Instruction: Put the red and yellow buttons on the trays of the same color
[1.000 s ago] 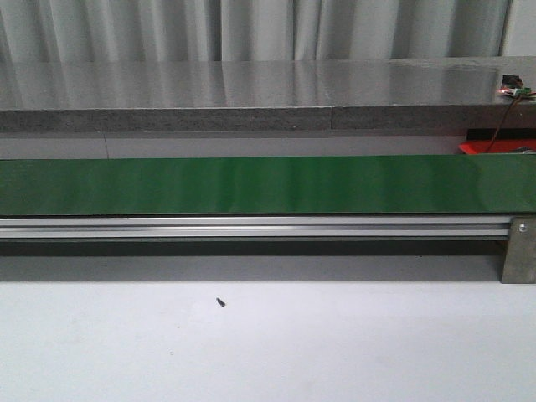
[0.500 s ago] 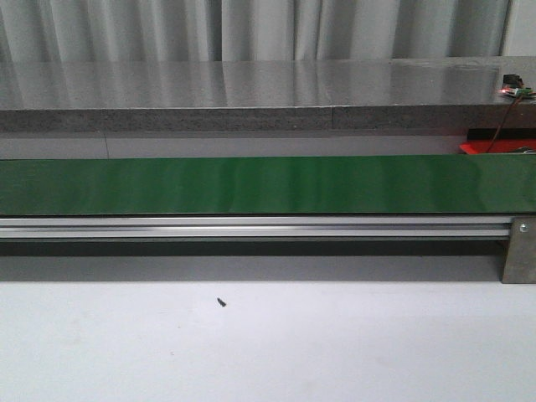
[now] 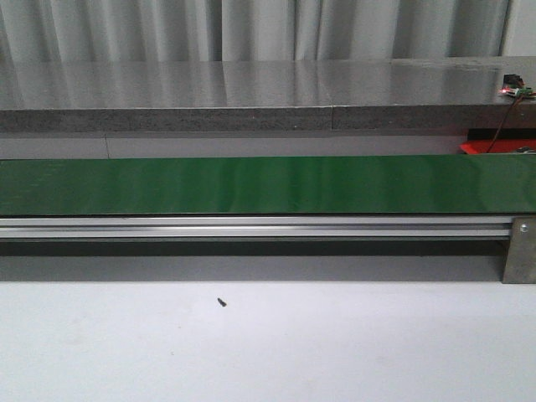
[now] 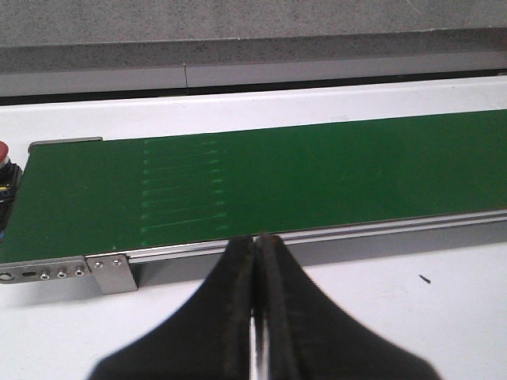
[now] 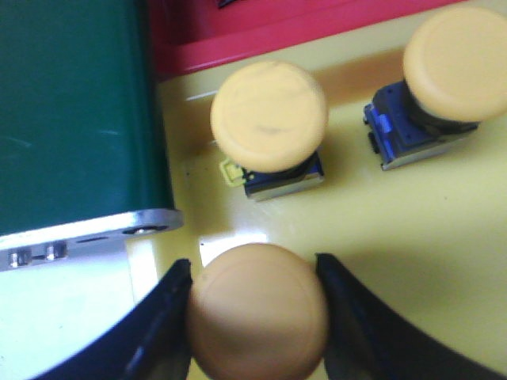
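In the right wrist view my right gripper is shut on a yellow button, one finger on each side of its round cap, over the yellow tray near the tray's corner. Two more yellow buttons stand upright on that tray on blue bases. A red tray lies just beyond the yellow one. My left gripper is shut with nothing in it, hanging over the white table just before the conveyor's rail. Neither gripper shows in the front view.
The green conveyor belt runs across the table on an aluminium rail. Its end lies beside the yellow tray. A red knob peeks in at the belt's other end. A red tray corner shows far right.
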{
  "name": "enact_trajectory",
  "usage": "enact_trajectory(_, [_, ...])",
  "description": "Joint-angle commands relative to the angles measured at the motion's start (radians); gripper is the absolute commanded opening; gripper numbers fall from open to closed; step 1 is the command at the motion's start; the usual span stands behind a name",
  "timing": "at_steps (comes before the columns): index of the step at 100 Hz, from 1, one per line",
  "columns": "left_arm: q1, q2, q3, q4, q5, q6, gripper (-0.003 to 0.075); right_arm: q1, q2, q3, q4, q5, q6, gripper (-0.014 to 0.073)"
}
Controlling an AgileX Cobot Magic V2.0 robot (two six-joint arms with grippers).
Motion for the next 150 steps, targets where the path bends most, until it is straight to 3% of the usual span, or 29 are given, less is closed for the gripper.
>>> enact_trajectory(1, [-0.007,0.004,-0.025,-0.026,-0.071,-0.003,-0.002,-0.004,-0.021,-0.023,0.019,-0.036,0.001,0.0197])
enact_trajectory(29, [-0.007,0.004,-0.025,-0.026,-0.071,-0.003,-0.002,-0.004,-0.021,-0.023,0.019,-0.028,0.0,0.0499])
enact_trajectory(79, [-0.007,0.004,-0.025,-0.026,-0.071,-0.003,-0.002,0.014,-0.127,-0.06,0.016,0.015,-0.003,0.0504])
enact_trajectory(93, [-0.007,0.004,-0.025,-0.026,-0.071,-0.003,-0.002,0.083,-0.179,-0.074,-0.001,0.048,-0.009,0.0395])
enact_trajectory(120, [-0.007,0.004,-0.025,-0.026,-0.071,-0.003,-0.002,0.214,-0.258,-0.073,0.01,0.119,-0.009,-0.0071])
enact_trajectory(150, [-0.007,0.004,-0.025,-0.026,-0.071,-0.003,-0.002,0.311,-0.375,-0.069,0.028,0.128,-0.008,-0.0067])
